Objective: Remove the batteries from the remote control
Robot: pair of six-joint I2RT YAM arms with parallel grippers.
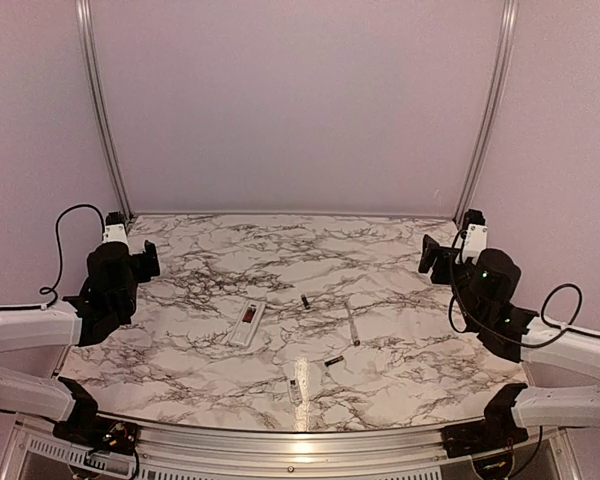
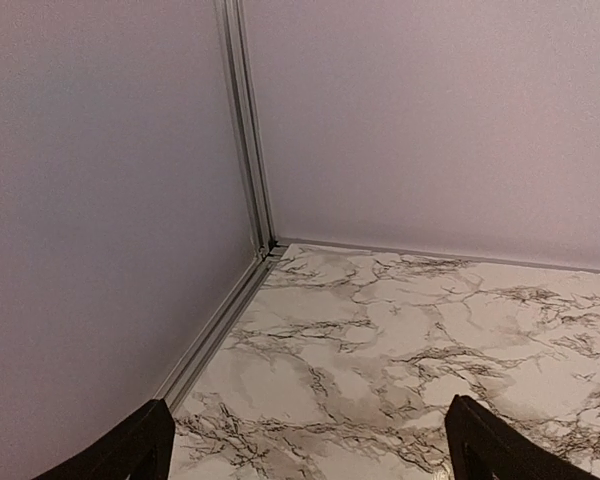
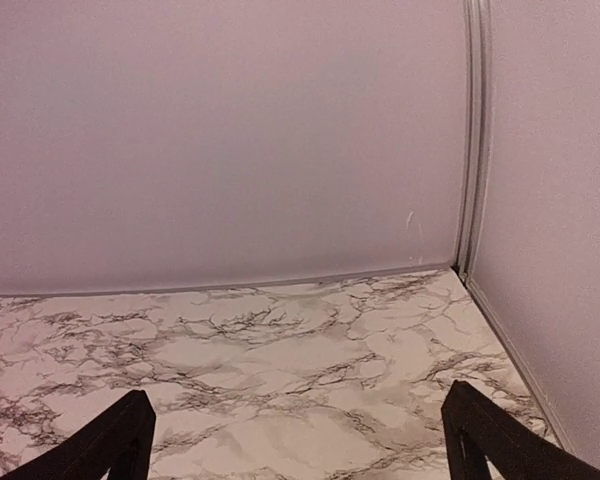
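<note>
Lying apart, slim remote control, cylindrical batteries

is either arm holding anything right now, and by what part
Nothing is held. The left gripper and right gripper both stand open and empty; the remote control and batteries lie loose on the table.

Marble-pattern table, white with dark veining. Plain lilac walls on three sides. Aluminium corner rails. Glare near front edge.
</note>
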